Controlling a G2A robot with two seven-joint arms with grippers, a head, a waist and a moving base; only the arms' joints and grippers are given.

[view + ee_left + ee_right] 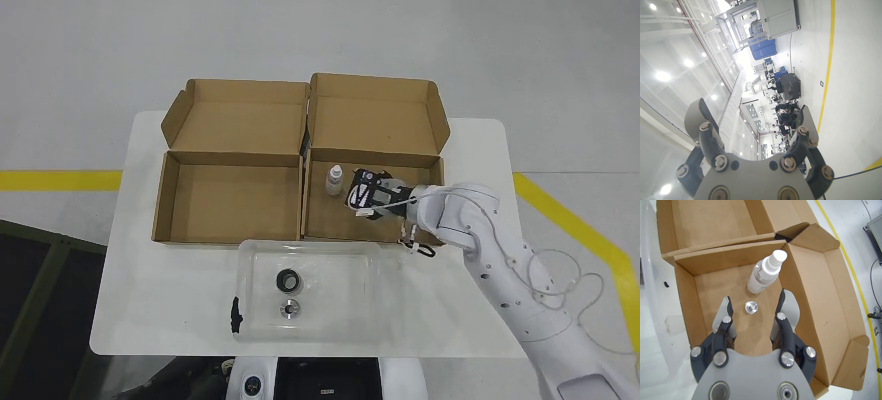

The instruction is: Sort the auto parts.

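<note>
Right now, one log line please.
right gripper open over metal disc in right box | left gripper open | black ring, silver part in tray

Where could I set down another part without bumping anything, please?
The left cardboard box is bare wall to wall. The right cardboard box is crowded: spray bottle, metal part and the right end effector above them cluster near the shared wall. The clear bin is free past its black ring, toward the right arm.

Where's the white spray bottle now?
The bottle stands in the right-hand box of the top view, near the left box, beside a small silver part.
</note>
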